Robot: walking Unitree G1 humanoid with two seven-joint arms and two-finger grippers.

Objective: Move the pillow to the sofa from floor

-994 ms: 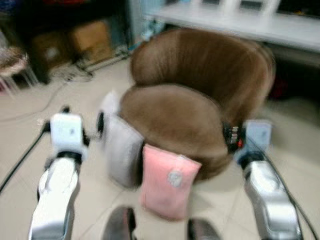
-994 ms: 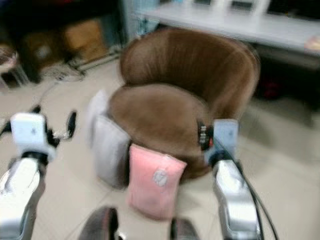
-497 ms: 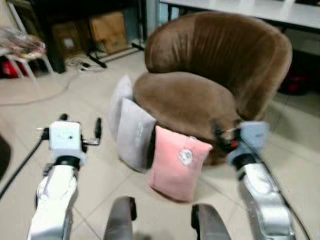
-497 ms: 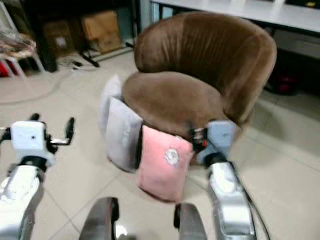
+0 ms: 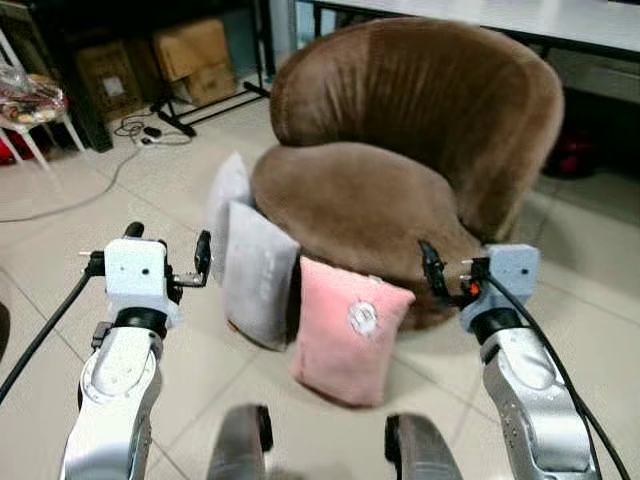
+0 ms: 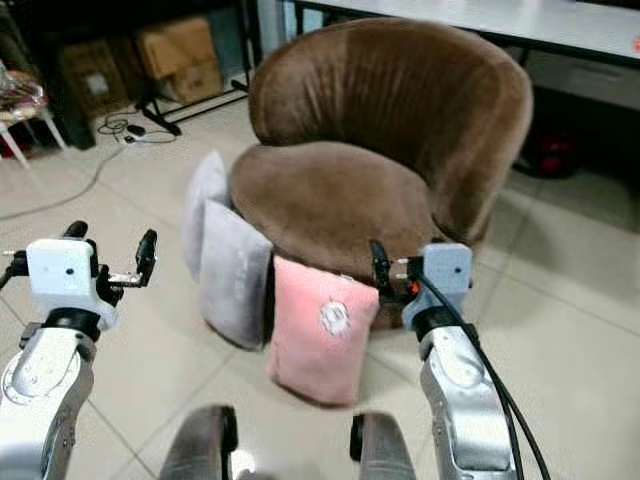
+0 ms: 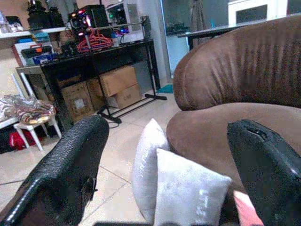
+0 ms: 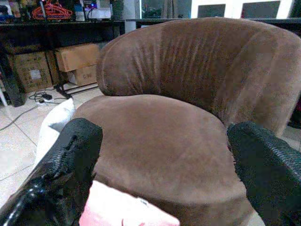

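Closest to the camera you've got both silver arms raised out front over the tiled floor [image 5: 40, 300], with nothing in either gripper. The left gripper [image 7: 169, 165] has its two black fingers spread wide apart, empty, aimed at the grey cushions and the chair. The right gripper [image 8: 164, 155] is the same deal, fingers spread wide and holding nothing, pointed at the seat of the chair with a corner of the pink pillow just below.

Right between the two arms, the pink pillow [image 5: 350, 330] stands upright on the floor, leaning against the front of the brown sofa chair [image 5: 400, 150]. It has a small round emblem on its face. Just beside it on the robot's left, touching it, is a grey pillow [image 5: 258, 272], also upright against the chair, and behind that a lighter whitish pillow [image 5: 226, 200] tucked against the chair's side.

The chair itself is a round, tub-shaped thing in brown velvet-looking fabric, seat bare.

Farther back there are cardboard boxes [image 5: 190, 48] under a black rack [image 7: 94, 52], a cable [image 5: 90, 195] trailing across the floor, and a white table [image 5: 560, 18] behind the chair.
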